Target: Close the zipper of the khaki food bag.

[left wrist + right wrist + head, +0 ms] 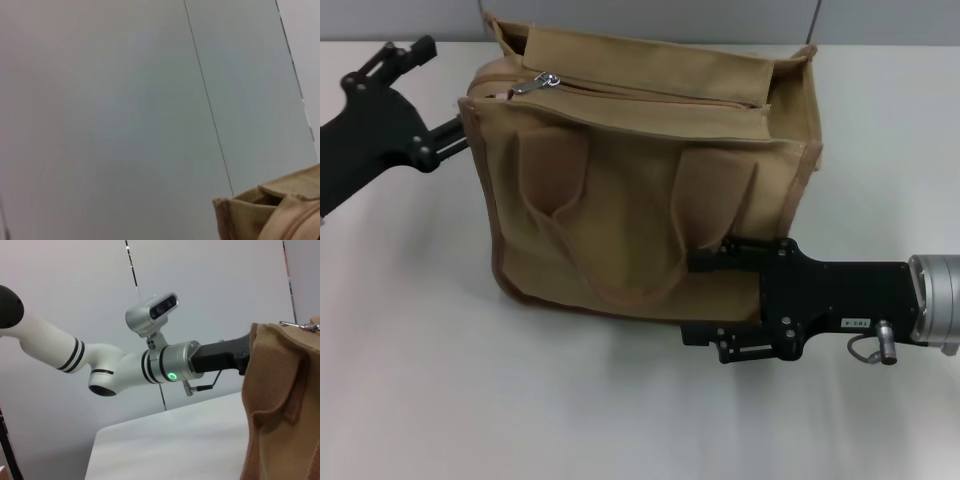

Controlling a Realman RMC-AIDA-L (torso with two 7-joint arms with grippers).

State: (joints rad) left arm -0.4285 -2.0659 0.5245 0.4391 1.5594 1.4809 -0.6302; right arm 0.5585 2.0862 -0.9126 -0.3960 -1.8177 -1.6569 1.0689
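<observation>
The khaki food bag [640, 190] stands upright mid-table, handles hanging down its front. The zipper [660, 95] runs along its top panel, and its silver pull tab [548, 82] lies at the left end. My left gripper [442, 90] is open at the bag's upper left corner, with its lower finger [450, 135] against the bag's left side. My right gripper [688, 298] is open at the bag's lower right front, with one finger over the fabric and the other at the bottom edge. The right wrist view shows the bag [280, 405] and the pull tab [300, 326]. The left wrist view shows one bag corner [265, 210].
The white table [470, 400] spreads in front of and to both sides of the bag. A grey panelled wall [125, 100] stands behind. My left arm [100, 370], white with a silver wrist, reaches in behind the bag in the right wrist view.
</observation>
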